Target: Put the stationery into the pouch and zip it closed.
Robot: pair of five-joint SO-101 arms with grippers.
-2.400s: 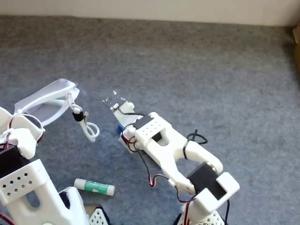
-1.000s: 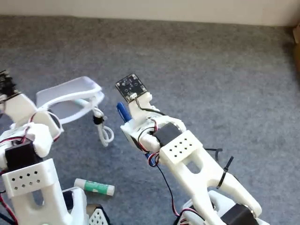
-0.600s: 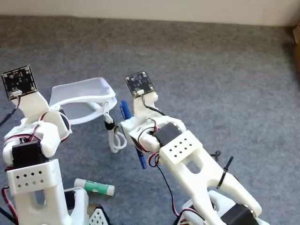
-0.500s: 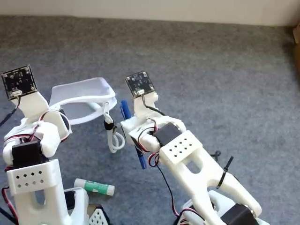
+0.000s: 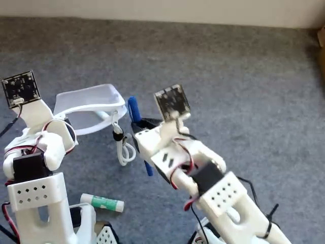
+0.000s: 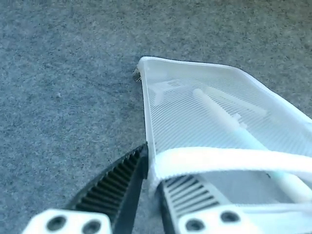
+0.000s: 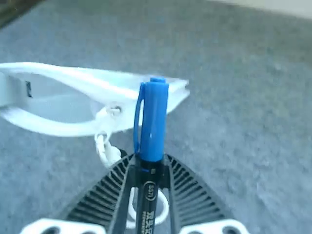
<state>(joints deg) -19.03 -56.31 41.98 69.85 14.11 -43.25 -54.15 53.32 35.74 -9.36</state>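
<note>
The right gripper was clamped on a blue pen, cap forward and just beside the open mouth of the pouch. The left gripper pinched the pouch's rim, holding that mouth up off the carpet. A white pen lay inside. The blue pen probably needed tilting along the opening, clear of the zip cord, before release. A glue stick lay outside.

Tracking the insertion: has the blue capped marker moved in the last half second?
Yes. The blue capped marker, in the right hand, shifted farther from the green-and-white glue stick.
</note>
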